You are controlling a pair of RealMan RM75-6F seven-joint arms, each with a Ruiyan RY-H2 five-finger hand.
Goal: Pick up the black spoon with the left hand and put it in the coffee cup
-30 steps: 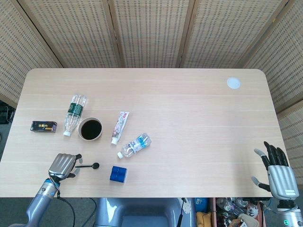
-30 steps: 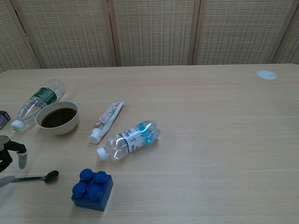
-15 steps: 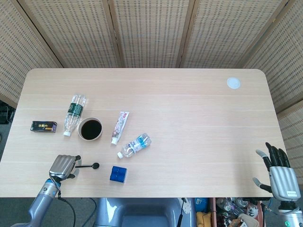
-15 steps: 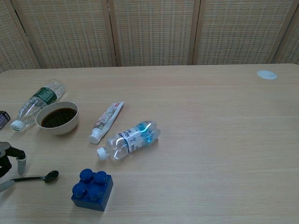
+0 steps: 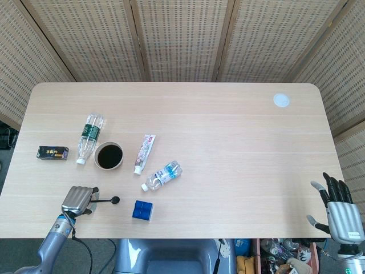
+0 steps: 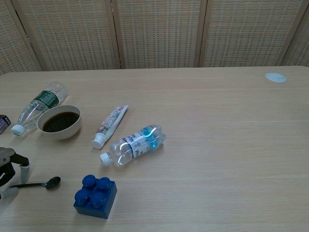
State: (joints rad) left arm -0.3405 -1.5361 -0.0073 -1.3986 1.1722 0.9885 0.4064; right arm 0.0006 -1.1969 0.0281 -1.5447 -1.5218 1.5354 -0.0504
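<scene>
Left hand (image 5: 77, 199) at the near left edge of the light wooden tabletop (image 5: 228, 131), fingers curled over the handle end of the thin black spoon (image 5: 106, 200). Spoon lies flat on the tabletop, bowl pointing away from the hand to its right; whether the fingers actually grip the handle, cannot tell. Round white cup of dark coffee (image 5: 108, 155) sits beyond the hand, slightly right, apart from the spoon. Clear bottle with green label (image 5: 89, 137) lies beside the cup. Small black box (image 5: 52, 152) beyond the hand to its left. Blue toy brick (image 5: 142, 209) right of the spoon bowl. Right hand (image 5: 337, 208) off the near right corner of the tabletop, fingers spread, holding nothing.
</scene>
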